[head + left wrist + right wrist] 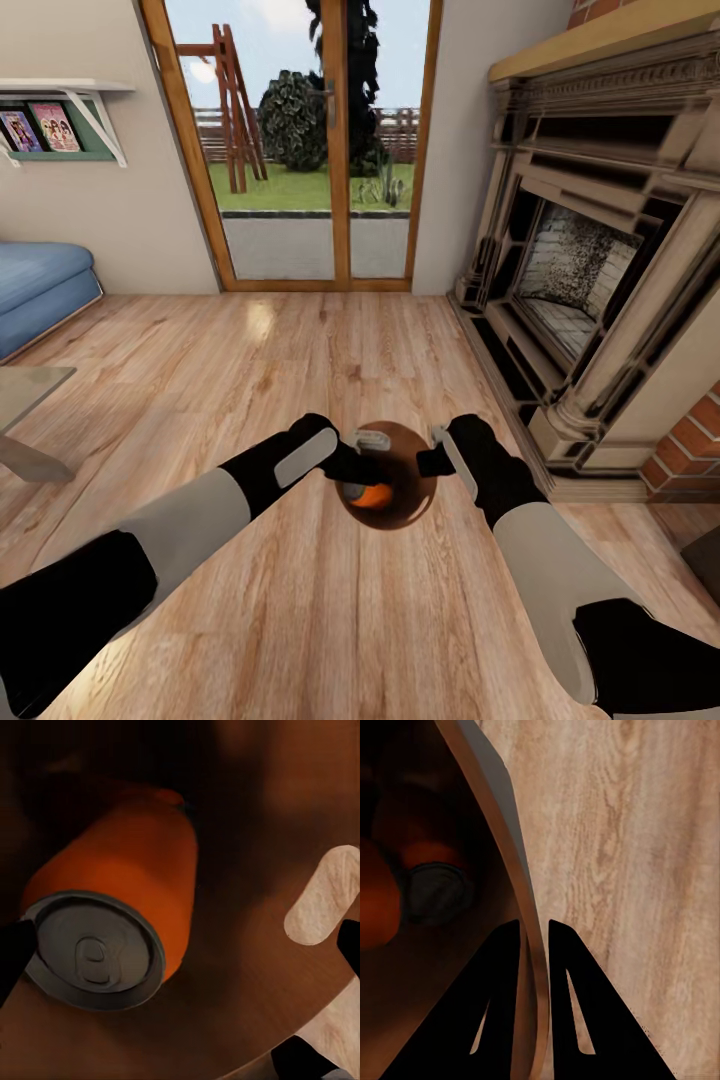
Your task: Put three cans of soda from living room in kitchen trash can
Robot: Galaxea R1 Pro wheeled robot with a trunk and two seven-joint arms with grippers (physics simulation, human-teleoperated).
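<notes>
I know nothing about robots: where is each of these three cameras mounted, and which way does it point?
Head view: from the robot's head, looking forward and down across the reddish wood plank floor; both arms show, meeting at the brown round bin.
Left wrist view: near the left gripper, looking into the bin at the orange soda can with a silvery top; dark fingertips show.
Right wrist view: near the right gripper, looking along its fingers, which straddle the bin's wall.
Shared: the orange can shows in all three views.

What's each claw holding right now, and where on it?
Right claw grips the bin by its rim wall. Left claw is inside it; hold unclear.
</notes>
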